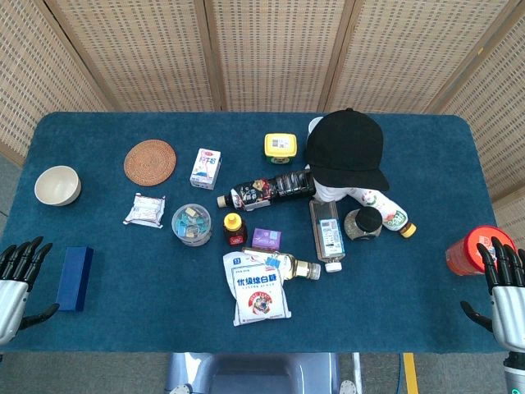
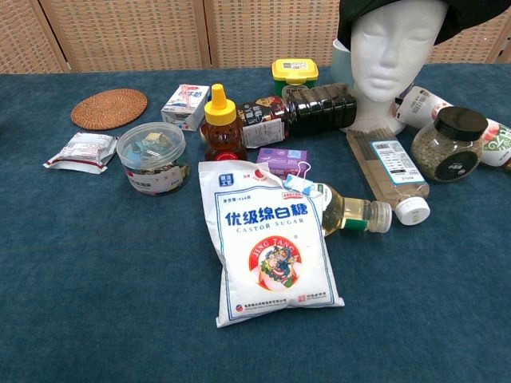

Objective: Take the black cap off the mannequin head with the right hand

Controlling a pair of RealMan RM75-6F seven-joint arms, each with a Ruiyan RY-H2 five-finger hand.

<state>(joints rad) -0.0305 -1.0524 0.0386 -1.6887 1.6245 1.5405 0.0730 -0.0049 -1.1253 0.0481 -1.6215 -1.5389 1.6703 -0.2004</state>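
Black cap (image 1: 346,149) sits on white mannequin head (image 2: 397,49), far-centre-right of blue table (image 1: 123,271); brim points toward robot's side and to the right in head view. Chest view shows only the cap's lower edge (image 2: 447,24) wrapped round the top of the face, rest cut off by frame top.

R hand (image 1: 502,289) at near right table edge, fingers spread and pointing up-table, holding nothing. Well apart from cap; orange-red lidded container (image 1: 469,249) lies just beside the fingertips, touching or not: cannot tell. Cap is up-table and to the left of R fingers, w/ glass jar w/ black lid (image 1: 363,222) and a bottle lying on its side (image 1: 385,209) between.

L hand (image 1: 15,275) at near left edge, fingers apart, empty, near blue box (image 1: 75,277). Neither hand shows in chest view.

Around base of head: dark soy-type bottle lying flat (image 1: 267,190), clear bottle w/ white cap (image 1: 326,232), yellow-lidded tub (image 1: 280,146) behind-left.

Mid table: castor sugar bag (image 2: 267,239), honey bottle w/ yellow top (image 2: 221,124), small purple box (image 2: 276,158), pale-liquid bottle on its side (image 2: 347,211), round clear tub (image 2: 150,153), milk carton (image 1: 206,167), foil packet (image 1: 145,210), woven coaster (image 1: 150,161), cream bowl (image 1: 57,185) far left
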